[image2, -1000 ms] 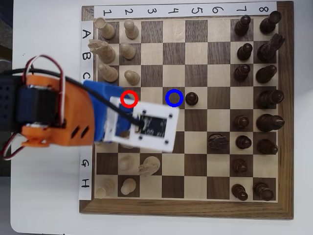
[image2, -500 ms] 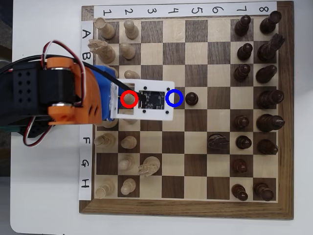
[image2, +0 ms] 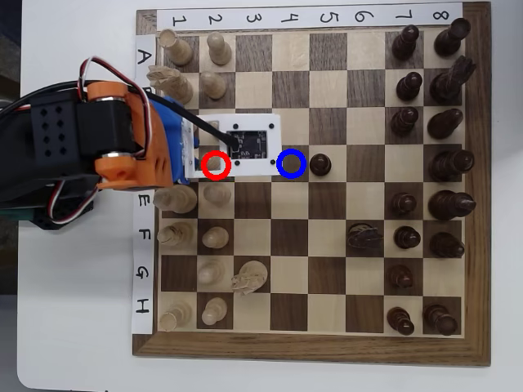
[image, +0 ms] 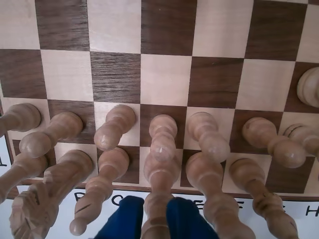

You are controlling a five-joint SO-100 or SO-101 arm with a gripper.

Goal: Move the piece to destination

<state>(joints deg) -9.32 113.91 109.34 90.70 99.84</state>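
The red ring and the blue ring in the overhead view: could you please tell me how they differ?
The red ring sits right at the white camera plate on the arm; the blue ring lies clear of it. A dark pawn stands beside the blue ring, pale pieces around the red ring. Both circle dark squares in one row.

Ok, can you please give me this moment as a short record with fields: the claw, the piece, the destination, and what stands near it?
claw: claw open, blue fingers apart; a pale piece shows in the gap, contact unclear
piece: pale pawn inside the red ring, on the board, not lifted
destination: dark square with the blue ring, nothing on it
neighbour: dark pawn on the next square to the right, overhead view
arm: orange arm over the board's left edge
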